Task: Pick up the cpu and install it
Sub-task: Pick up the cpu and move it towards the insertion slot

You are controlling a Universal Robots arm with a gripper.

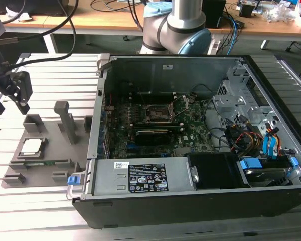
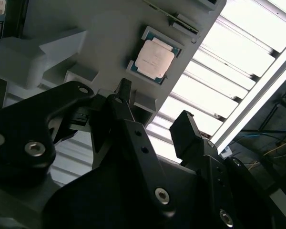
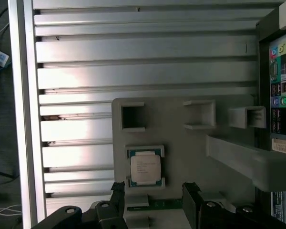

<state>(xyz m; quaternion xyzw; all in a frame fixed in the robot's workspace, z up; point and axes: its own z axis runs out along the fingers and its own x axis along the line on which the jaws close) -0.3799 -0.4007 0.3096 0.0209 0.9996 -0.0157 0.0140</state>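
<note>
The cpu (image 1: pixel 31 146) is a small silvery square chip lying flat in a recess of the grey fixture tray (image 1: pixel 45 173), at the exterior view's left, beside the open computer case. It also shows as the cpu (image 2: pixel 155 56) in the second wrist view and the cpu (image 3: pixel 145 167) in the first wrist view. My black gripper (image 1: pixel 11 103) hangs above the tray, up and slightly off from the chip. It is open, its two fingers apart with nothing between them, as the gripper (image 2: pixel 152 112) and the gripper (image 3: pixel 155 193) show. The motherboard's black socket frame (image 1: pixel 158 113) sits inside the case.
The open computer case (image 1: pixel 140 211) takes up the middle and the exterior view's right, with a long dark card (image 1: pixel 153 134), cables and a drive cage inside. Grey posts (image 1: pixel 65 120) rise from the tray near the chip. The slatted metal table (image 1: pixel 40 216) lies underneath.
</note>
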